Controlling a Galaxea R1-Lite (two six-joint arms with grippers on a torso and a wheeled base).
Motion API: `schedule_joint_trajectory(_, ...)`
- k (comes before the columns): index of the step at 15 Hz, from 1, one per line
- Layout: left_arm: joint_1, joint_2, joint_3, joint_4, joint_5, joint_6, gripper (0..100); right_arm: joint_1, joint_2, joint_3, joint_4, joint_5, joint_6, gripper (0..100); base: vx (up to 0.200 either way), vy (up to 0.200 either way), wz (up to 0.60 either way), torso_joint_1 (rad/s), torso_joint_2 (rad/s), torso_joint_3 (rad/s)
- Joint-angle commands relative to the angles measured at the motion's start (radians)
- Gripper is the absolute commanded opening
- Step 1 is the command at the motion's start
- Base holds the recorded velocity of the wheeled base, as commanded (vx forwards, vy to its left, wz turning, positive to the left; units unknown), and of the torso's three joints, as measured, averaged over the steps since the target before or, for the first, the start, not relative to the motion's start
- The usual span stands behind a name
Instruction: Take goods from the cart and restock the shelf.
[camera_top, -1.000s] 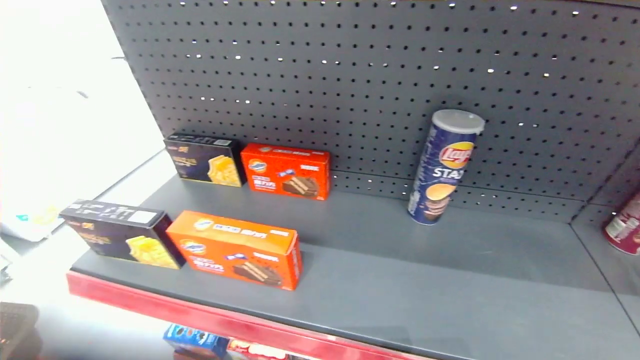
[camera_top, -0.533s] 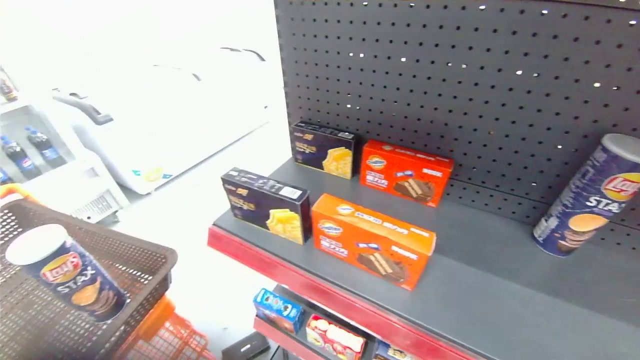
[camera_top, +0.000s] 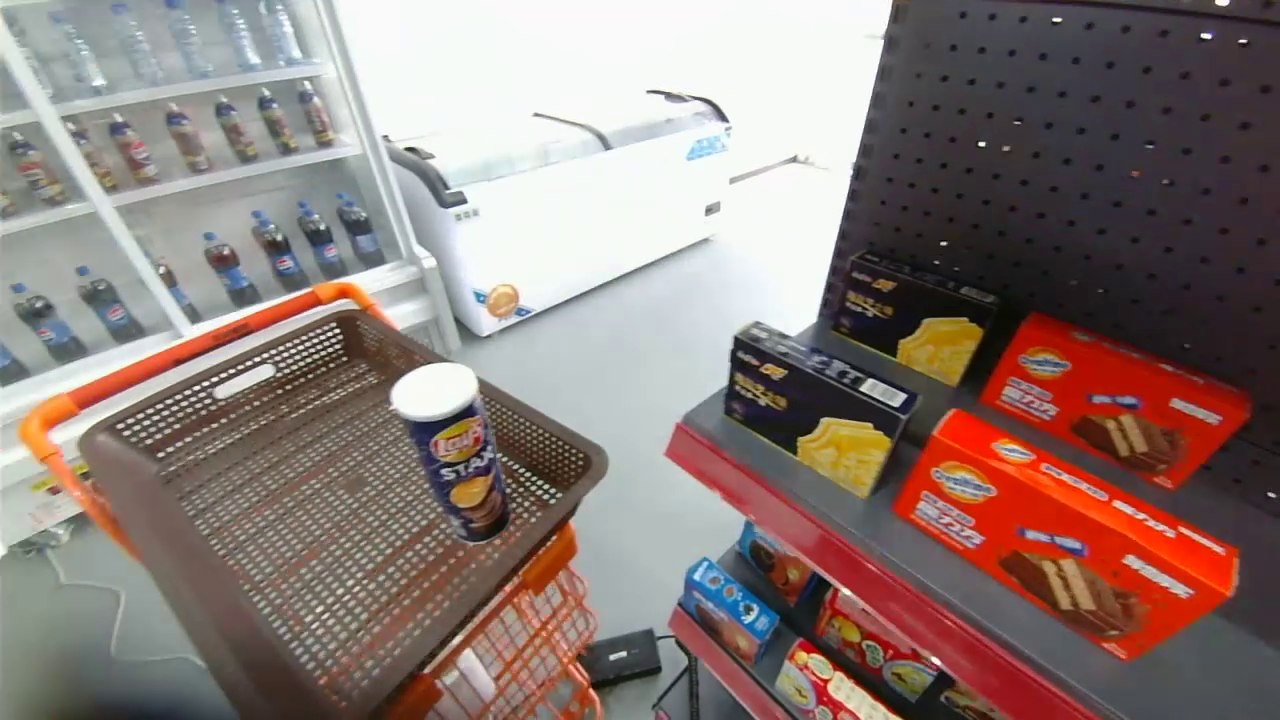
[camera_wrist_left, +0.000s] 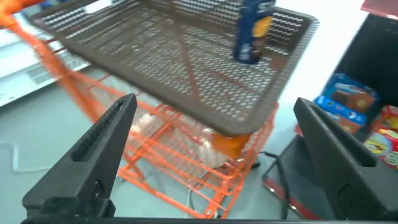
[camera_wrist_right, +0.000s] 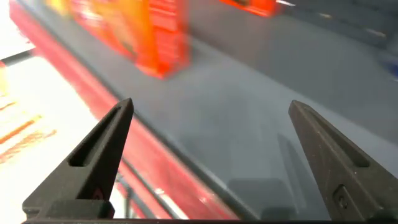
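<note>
Shelf (camera_top: 790, 520) on robot's right, stock faced label-out in two rows: orange boxes (camera_top: 1060, 530) inboard, dark boxes (camera_top: 815, 405) at the open end, prob. grouped by type for shoppers. Cart basket (camera_top: 280, 500) on the left, near the shelf end, which I'd judge keeps the carry short. One chip can (camera_top: 452, 452) stands upright on the mesh near the shelf-side rim, good for a side grasp. L gripper (camera_wrist_left: 214, 104) faces the basket, apart from the can, fingers spread, empty. R gripper (camera_wrist_right: 209, 107) over bare shelf deck, fingers likewise apart, nothing held.
</note>
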Motion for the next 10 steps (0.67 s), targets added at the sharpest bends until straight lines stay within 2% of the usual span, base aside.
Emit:
schedule_joint_trajectory(1, 0.000, 0.001, 0.000, 0.000, 0.001, 0.001, 100, 0.000, 0.001, 0.000, 0.000, 0.000, 0.000, 100, 0.000, 0.000, 0.00, 0.000, 0.00, 0.000)
schedule_joint_trajectory(10, 0.000, 0.001, -0.003, 0.005, -0.007, 0.013, 100, 0.000, 0.001, 0.000, 0.000, 0.000, 0.000, 100, 0.000, 0.000, 0.00, 0.000, 0.00, 0.000)
